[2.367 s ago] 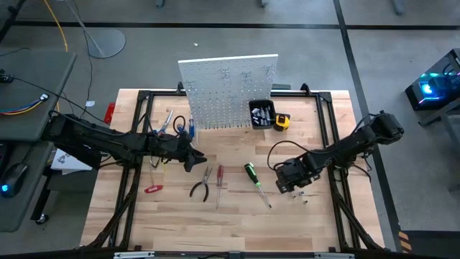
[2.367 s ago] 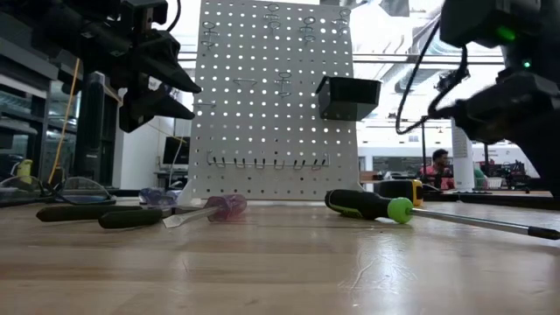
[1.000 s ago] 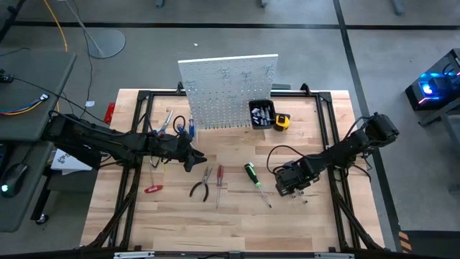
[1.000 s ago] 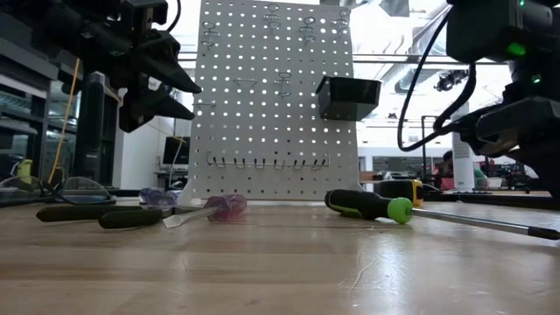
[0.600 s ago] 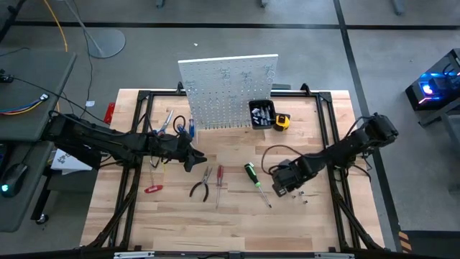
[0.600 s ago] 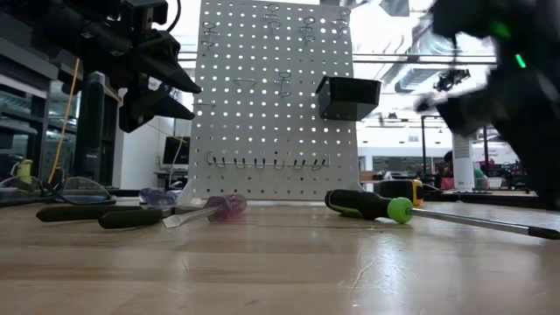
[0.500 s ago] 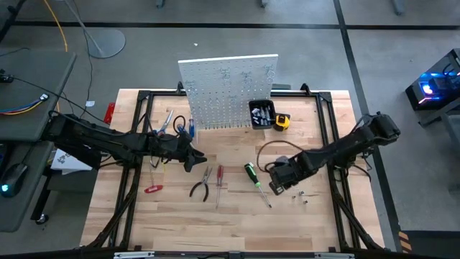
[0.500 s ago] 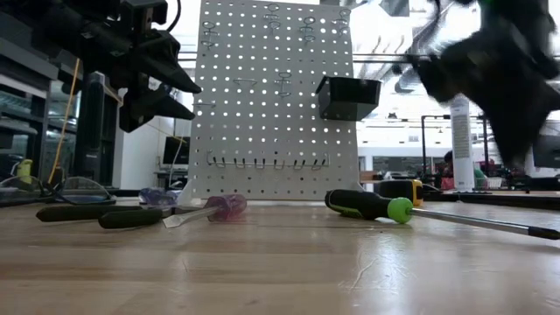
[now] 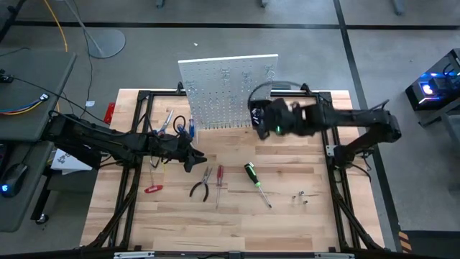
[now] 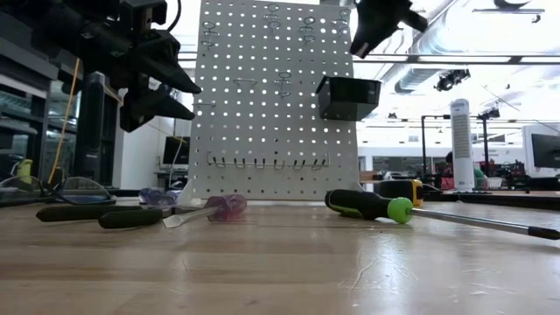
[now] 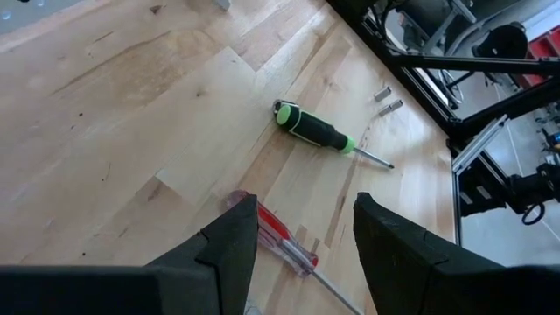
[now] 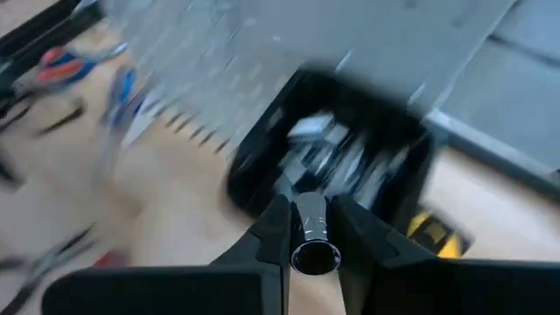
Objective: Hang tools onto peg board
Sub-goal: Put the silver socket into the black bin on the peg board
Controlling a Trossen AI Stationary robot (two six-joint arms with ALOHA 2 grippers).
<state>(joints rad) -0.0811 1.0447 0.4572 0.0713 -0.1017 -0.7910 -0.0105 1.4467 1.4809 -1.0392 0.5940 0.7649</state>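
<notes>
A pale wooden tabletop (image 9: 237, 216) carries a green-black screwdriver (image 9: 253, 177), a red-handled screwdriver (image 9: 219, 180), dark pliers (image 9: 201, 186) and a red T-handled tool. Two small metal bits (image 9: 300, 196) lie apart to the right. The white peg board (image 9: 228, 91) stands at its far edge.

bright, even overhead light, soft shadows only. right gripper (image 9: 267, 121) smeared with motion blur, the black bin (image 12: 332, 157) blurred too; low view backlit, glaring.
</notes>
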